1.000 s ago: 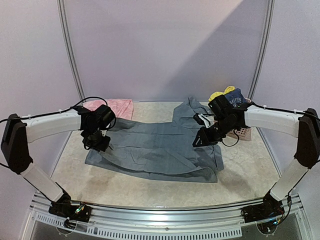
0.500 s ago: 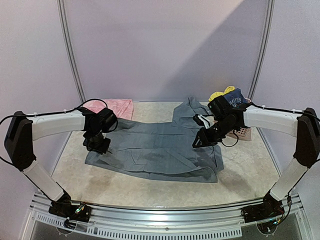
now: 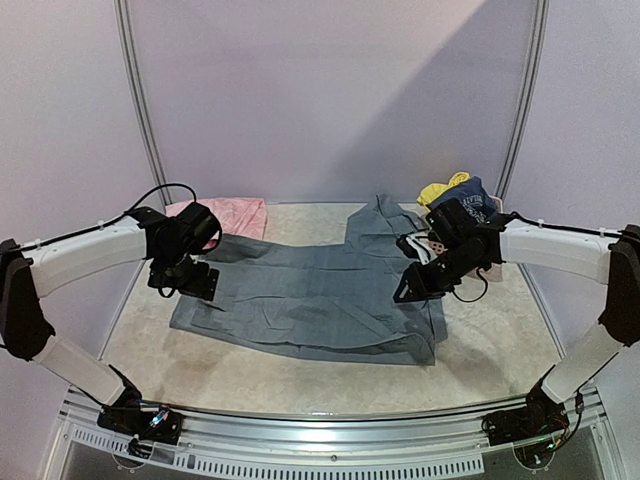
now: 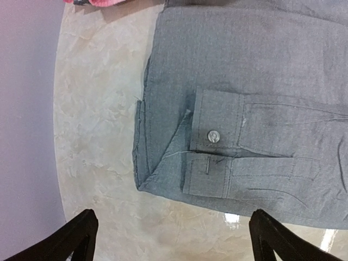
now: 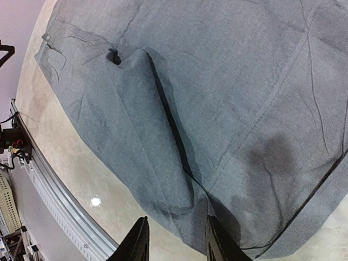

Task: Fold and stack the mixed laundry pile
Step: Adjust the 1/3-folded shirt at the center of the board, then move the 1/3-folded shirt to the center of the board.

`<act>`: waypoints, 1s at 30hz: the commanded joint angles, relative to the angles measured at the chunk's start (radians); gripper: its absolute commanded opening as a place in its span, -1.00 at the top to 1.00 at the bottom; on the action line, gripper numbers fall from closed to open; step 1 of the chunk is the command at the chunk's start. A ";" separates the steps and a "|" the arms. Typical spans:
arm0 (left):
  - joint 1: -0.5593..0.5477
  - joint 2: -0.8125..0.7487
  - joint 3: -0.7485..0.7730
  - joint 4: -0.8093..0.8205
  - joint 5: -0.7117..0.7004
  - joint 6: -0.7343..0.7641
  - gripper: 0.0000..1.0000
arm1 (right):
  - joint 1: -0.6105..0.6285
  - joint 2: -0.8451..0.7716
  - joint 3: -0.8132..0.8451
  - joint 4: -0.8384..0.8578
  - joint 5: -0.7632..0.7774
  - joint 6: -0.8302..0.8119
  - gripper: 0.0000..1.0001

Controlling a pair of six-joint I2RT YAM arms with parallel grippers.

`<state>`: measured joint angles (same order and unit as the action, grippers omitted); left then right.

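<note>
The grey collared button shirt [image 3: 320, 300] lies spread flat across the middle of the table. Its buttoned cuff [image 4: 213, 136] is folded onto the body near the left edge. My left gripper [image 3: 188, 283] [image 4: 174, 239] hovers over that left edge, wide open, with only bare table between the fingers. My right gripper [image 3: 408, 292] [image 5: 176, 242] hangs low over the shirt's right part, above a raised fold [image 5: 163, 125]. Its jaws stand a little apart with nothing between them. A navy top with white lettering [image 3: 470, 195] and a yellow piece [image 3: 440, 188] are heaped at the back right.
A pink cloth [image 3: 228, 213] [image 4: 92, 2] lies at the back left, beside the shirt. Curved purple walls close in the table on the left, back and right. A metal rail [image 3: 320, 425] runs along the near edge.
My left gripper has opened and risen slightly back. The right gripper has shifted a little right and nearer.
</note>
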<state>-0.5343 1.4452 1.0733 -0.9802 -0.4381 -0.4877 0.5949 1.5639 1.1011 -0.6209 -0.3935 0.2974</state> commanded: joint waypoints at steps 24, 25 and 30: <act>0.120 0.130 0.017 0.161 0.308 0.005 -0.62 | -0.170 -0.144 -0.324 0.017 -0.104 0.225 -0.31; 0.119 0.140 0.018 0.163 0.311 0.005 -0.61 | -0.170 -0.135 -0.320 0.024 -0.123 0.215 -0.31; 0.120 0.180 0.017 0.179 0.327 0.003 -0.56 | -0.170 -0.084 -0.306 0.031 -0.175 0.160 -0.36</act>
<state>-0.4271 1.5982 1.0725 -0.8291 -0.1425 -0.4961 0.4290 1.4376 0.7841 -0.6090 -0.5095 0.5049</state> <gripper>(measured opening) 0.791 0.671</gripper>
